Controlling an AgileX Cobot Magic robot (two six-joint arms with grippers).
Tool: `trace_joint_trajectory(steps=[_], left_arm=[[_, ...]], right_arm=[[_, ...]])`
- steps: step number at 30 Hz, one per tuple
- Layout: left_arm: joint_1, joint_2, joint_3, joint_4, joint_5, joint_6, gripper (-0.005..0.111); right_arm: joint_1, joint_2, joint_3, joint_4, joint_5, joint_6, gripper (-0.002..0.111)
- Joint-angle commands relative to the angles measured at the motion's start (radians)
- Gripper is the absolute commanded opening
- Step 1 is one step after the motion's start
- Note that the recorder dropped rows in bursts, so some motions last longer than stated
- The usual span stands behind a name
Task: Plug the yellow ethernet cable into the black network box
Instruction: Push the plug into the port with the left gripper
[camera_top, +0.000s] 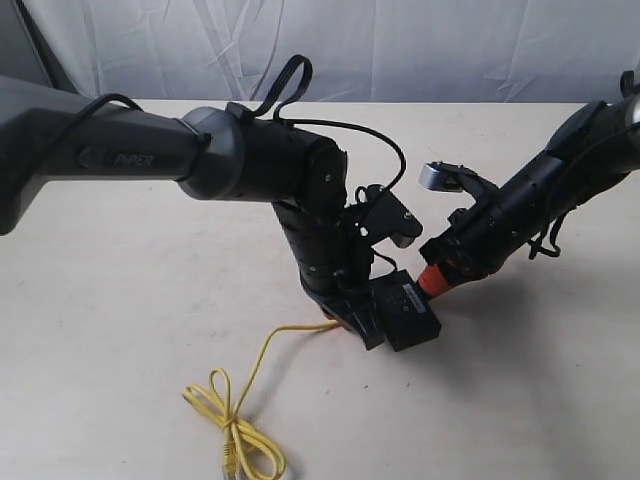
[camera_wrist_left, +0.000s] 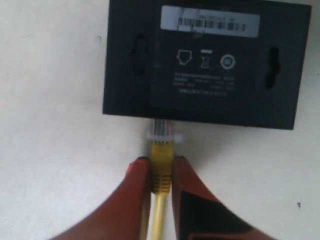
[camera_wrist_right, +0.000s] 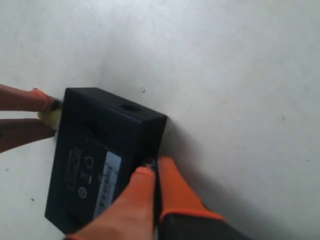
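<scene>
The left gripper (camera_wrist_left: 160, 163) is clamped on the yellow ethernet cable (camera_wrist_left: 161, 150), its orange fingers (camera_wrist_left: 136, 192) pinching the yellow boot just behind the clear plug (camera_wrist_left: 163, 134). The plug's nose sits at the port side of the black network box (camera_wrist_left: 210, 105). The box lies flat on the pale table (camera_top: 120, 300) with its white label (camera_wrist_left: 210, 22) facing up. Most of the clear body shows outside the box, so the plug looks started in the port but not seated; the port itself cannot be seen. On the opposite side, the right gripper (camera_wrist_right: 154, 168) has its jaws drawn together with nothing visible between them, and its tips press against the box's edge as a backstop. The step in hand is the final push. It should go straight along the plug's own axis, square to the port face, and any sideways or tilted force would likely jam the plug or skid the light box. The right arm should hold firm so that the box takes the push rather than sliding away. The grip on the boot is short, which helps keep the plug from buckling. The rest of the cable trails loosely to a coil (camera_top: 235, 435) near the table's front edge, well apart, and its slack should not pull against the insertion.
</scene>
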Motion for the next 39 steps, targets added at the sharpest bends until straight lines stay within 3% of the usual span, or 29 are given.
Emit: trace_joint_trajectory(steps=[1, 11, 19, 29, 39], left_arm=[[-0.004, 0.013, -0.005, -0.017, -0.066, 0.013, 0.0], [-0.004, -0.015, -0.045, 0.004, -0.005, 0.013, 0.0], [-0.004, -0.015, -0.047, -0.003, -0.032, 0.041, 0.0], [-0.004, -0.015, -0.048, -0.004, 0.056, 0.082, 0.0], [-0.004, 0.024, -0.048, -0.011, 0.014, 0.024, 0.0]], right_arm=[[0.002, -0.002, 0.002, 0.02, 0.027, -0.027, -0.001], [0.002, -0.002, 0.002, 0.024, 0.03, -0.031, -0.001], [0.002, -0.002, 0.002, 0.029, 0.03, -0.072, -0.001], [0.002, -0.002, 0.002, 0.037, 0.004, -0.099, -0.001], [0.002, -0.002, 0.002, 0.14, 0.097, -0.172, -0.001]])
